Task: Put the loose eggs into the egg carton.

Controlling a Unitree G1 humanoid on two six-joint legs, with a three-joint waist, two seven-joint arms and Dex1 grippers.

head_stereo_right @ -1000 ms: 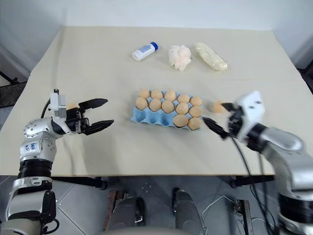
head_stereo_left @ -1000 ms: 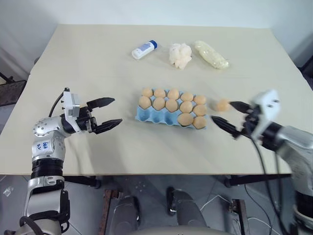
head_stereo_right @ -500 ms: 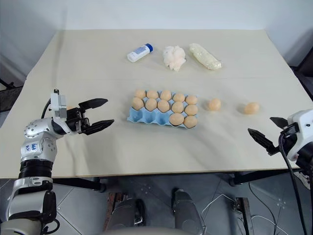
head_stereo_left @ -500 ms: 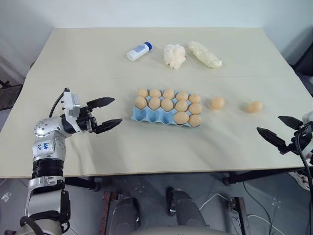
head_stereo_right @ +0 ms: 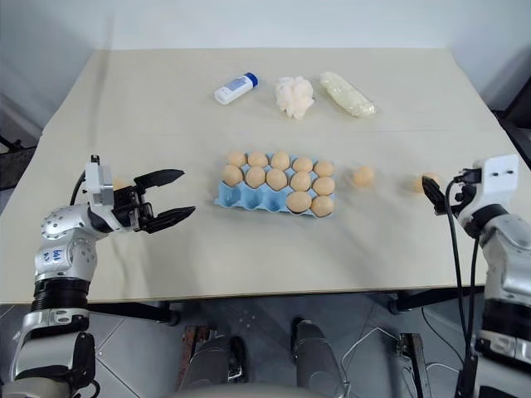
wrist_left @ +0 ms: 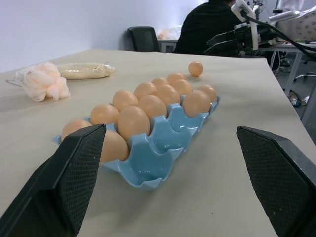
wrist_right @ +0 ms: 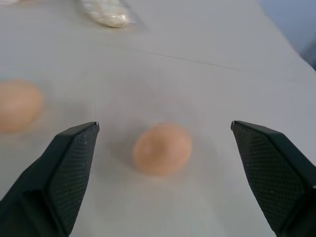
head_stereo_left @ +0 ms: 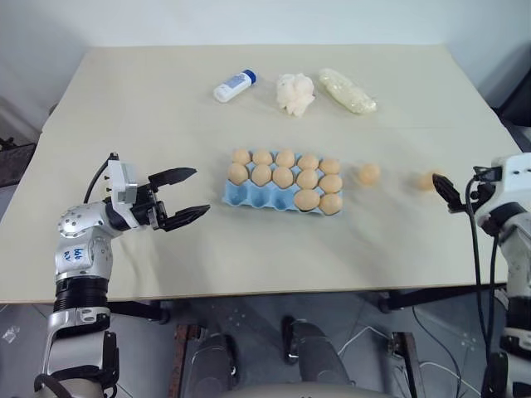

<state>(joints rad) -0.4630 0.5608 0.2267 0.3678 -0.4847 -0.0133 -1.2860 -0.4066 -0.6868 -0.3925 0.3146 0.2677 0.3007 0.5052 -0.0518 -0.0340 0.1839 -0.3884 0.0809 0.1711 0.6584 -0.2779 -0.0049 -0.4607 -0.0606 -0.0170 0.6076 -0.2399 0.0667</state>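
Eggs, smooth tan ovals: I see one [head_stereo_left: 368, 173] right of the moulded blue egg carton [head_stereo_left: 249, 195], another [wrist_right: 162, 148] further right between my right gripper's [wrist_right: 163, 143] spread, textured fingers. Left gripper [head_stereo_left: 184, 196] gapes empty left of the carton.

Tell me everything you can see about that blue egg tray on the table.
The egg tray is a light blue, lidless moulded carton, seemingly plastic, lying flat mid-table. It has three rows of five round cups. Tan eggs fill the two far rows and two cups at the right of the near row; three near cups sit empty. Nothing else touches it.
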